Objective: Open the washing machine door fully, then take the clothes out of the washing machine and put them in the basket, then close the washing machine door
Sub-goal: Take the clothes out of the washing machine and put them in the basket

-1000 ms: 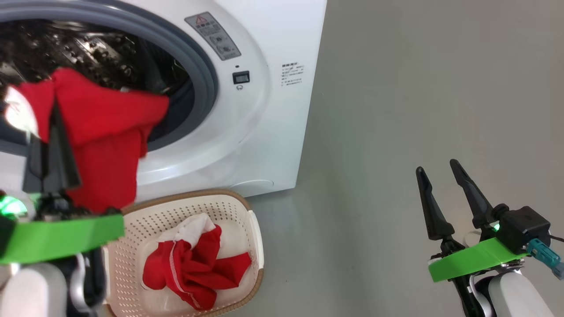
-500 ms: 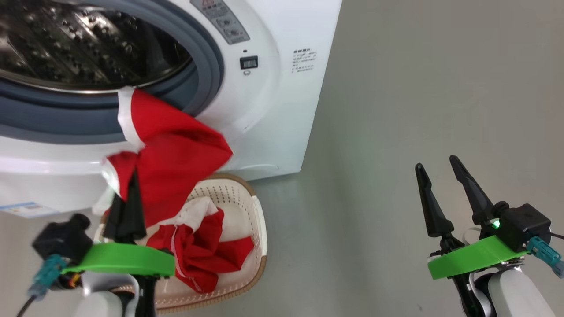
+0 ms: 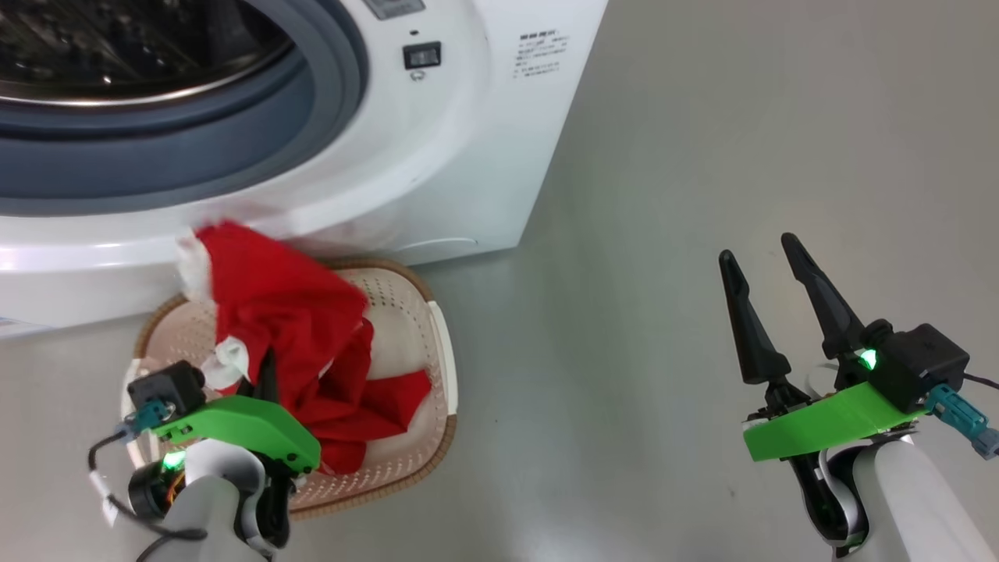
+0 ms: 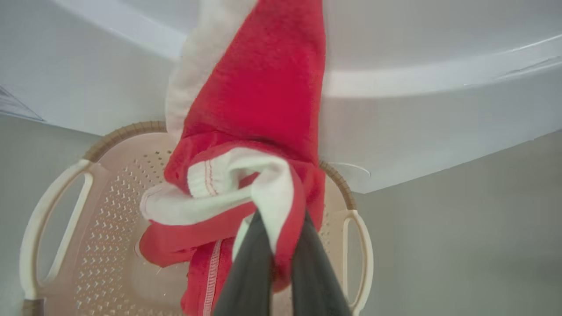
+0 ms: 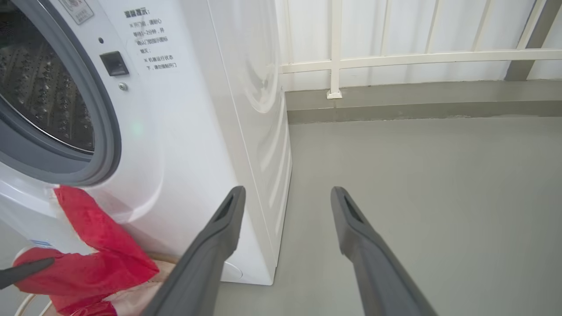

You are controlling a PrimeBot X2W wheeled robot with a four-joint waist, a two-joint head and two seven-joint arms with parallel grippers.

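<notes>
Over the basket [image 3: 399, 311], a red garment [image 3: 281, 300], drawn clear of the washing machine [image 3: 468, 156] within the last second, was held pinched by the closed left gripper [image 3: 268, 373]; release was judged imminent. The right gripper [image 3: 755, 246] was kept open and empty.

head cam down, wrist cams share basket [image 3: 399, 300]

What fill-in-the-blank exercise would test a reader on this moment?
The left gripper is shut on a ___ garment.
The right gripper stands ___, holding nothing.
The held garment is above the basket, whose woven-look rim is ___.
Missing words: red; open; brown.
</notes>
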